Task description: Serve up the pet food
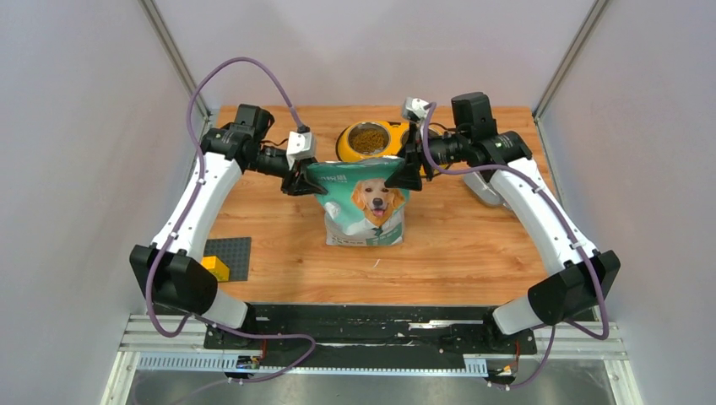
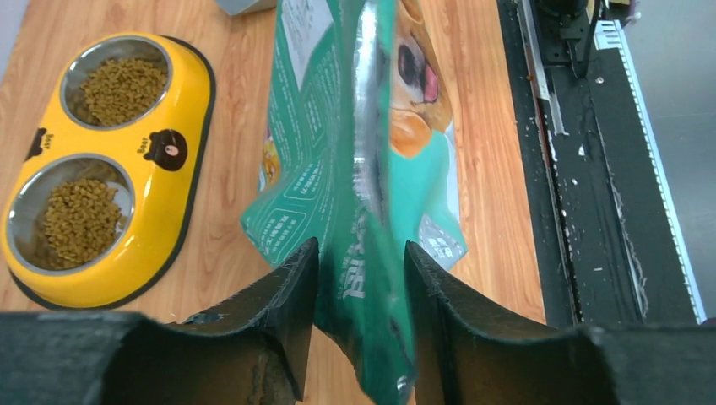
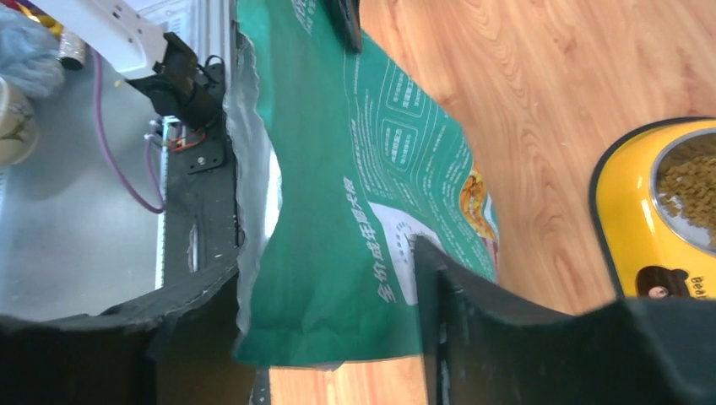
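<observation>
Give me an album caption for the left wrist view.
Left pincer open astride the teal pouch; kibble lies in the yellow feeder beside it.

Left arm (image 1: pixel 197 201), right arm (image 1: pixel 547 218): white shells, black joints; purple cables (image 1: pixel 245 59) alongside; left claw (image 1: pixel 301 180), right claw (image 1: pixel 404 175) black.

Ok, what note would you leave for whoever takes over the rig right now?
Grippers: left gripper open, jaws either side of the pouch's top left corner; right gripper open, jaws either side of its top right corner.
Things: pouch upright mid-table, feeder just behind it.
Done: kibble lies in both bowls.
Left: probably more work with both arms on the pouch; whether its top is sealed cannot be told.
</observation>
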`<state>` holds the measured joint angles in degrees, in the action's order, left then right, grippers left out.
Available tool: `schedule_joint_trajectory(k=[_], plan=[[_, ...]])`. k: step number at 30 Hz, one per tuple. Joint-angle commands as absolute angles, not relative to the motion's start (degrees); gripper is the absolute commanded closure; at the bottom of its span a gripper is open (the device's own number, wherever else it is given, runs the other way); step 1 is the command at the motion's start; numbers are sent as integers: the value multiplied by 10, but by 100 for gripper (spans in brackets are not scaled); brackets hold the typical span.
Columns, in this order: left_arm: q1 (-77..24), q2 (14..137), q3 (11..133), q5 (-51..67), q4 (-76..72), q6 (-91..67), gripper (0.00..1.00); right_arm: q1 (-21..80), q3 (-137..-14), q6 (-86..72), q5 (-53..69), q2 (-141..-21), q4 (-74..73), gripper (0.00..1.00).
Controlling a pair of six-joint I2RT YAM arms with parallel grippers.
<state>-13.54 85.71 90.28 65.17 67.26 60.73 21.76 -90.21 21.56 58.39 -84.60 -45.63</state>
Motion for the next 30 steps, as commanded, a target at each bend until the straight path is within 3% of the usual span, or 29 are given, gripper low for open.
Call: schedule_joint_trajectory(k=[1,7,10,12,13,20,26,30], plan=[[-132,796,858,646,552,526,48,261,-943,225,519,-832,-431,36],[-132,692,759,609,291,361,42,307,-903,159,438,-771,-276,26],[-132,637,694,531,143,225,39,313,-874,86,401,-732,-190,12],[-132,625,698,501,129,178,37,317,-844,62,382,-701,-131,1],[-132,625,708,501,154,179,36,317,-831,62,379,-688,-109,0],[-132,614,695,495,181,183,32,326,-886,125,431,-713,-160,1],[-132,640,736,506,257,217,35,392,-993,205,375,-811,-279,28],[-130,677,786,536,362,284,43,434,-1052,250,312,-879,-337,30]])
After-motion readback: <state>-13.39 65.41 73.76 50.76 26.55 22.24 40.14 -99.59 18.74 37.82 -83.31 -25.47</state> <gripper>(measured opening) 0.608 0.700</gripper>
